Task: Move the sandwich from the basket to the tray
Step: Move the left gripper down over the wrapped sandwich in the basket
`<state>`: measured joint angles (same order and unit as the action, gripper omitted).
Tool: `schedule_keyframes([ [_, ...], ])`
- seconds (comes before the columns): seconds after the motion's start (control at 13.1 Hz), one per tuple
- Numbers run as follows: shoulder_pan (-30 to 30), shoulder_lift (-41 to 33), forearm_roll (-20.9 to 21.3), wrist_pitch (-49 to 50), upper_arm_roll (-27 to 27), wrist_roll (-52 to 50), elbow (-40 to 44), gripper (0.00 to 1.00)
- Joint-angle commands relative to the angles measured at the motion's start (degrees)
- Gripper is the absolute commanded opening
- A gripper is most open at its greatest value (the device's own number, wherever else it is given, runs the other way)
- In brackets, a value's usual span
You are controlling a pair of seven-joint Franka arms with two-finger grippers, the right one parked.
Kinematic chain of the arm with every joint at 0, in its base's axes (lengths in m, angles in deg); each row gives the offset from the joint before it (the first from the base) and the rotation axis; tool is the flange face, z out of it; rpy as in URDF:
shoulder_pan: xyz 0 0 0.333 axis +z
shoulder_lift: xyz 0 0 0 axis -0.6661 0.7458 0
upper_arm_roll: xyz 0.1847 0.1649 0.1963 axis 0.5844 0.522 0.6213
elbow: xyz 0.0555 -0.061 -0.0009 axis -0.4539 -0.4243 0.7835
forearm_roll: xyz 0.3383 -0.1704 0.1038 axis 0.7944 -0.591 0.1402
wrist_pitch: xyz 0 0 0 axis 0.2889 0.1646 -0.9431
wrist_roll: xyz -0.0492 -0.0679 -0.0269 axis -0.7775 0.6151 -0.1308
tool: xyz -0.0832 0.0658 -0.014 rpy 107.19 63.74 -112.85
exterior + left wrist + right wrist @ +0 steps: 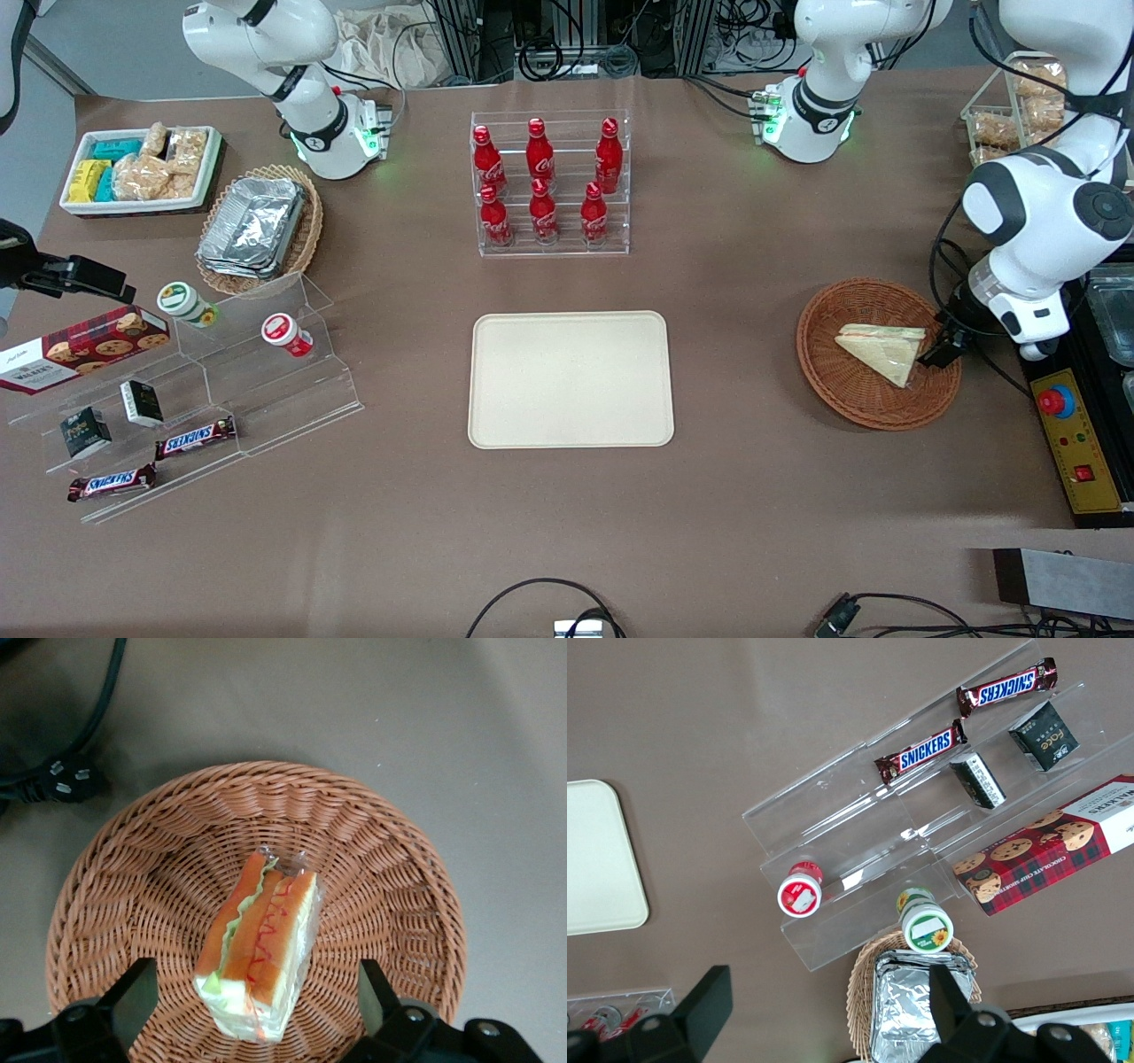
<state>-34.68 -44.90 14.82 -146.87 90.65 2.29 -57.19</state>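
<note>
Sandwich (257, 948): lies on its side in the basket (159, 868), filling edge turned up, clear wrap around it; not yet lifted.
Gripper (257, 1010): hangs just above the sandwich, at the basket's rim toward the working arm's end of the table (753, 496).
Fingers (133, 997): spread wide, one on each flank of the wedge, touching nothing; likely lined up to close across the bread faces.
Tray (571, 379): flat at mid-table, well apart from the basket, nothing on it; the drop spot.
Table: brown matte covering, a black cable (66, 780) lying just beside the basket.
Room: clear rack of red bottles (542, 182) farther from the front camera than the tray.
</note>
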Motion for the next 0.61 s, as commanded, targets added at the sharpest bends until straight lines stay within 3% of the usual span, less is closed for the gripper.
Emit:
schedule_keyframes([
  [0.0,-0.3,2.3,-2.3,-3.2,-0.7,-0.8,-0.1,1.0],
  [0.53,-0.5,5.7,-3.6,-7.1,-0.8,-0.8,-1.1,1.0],
])
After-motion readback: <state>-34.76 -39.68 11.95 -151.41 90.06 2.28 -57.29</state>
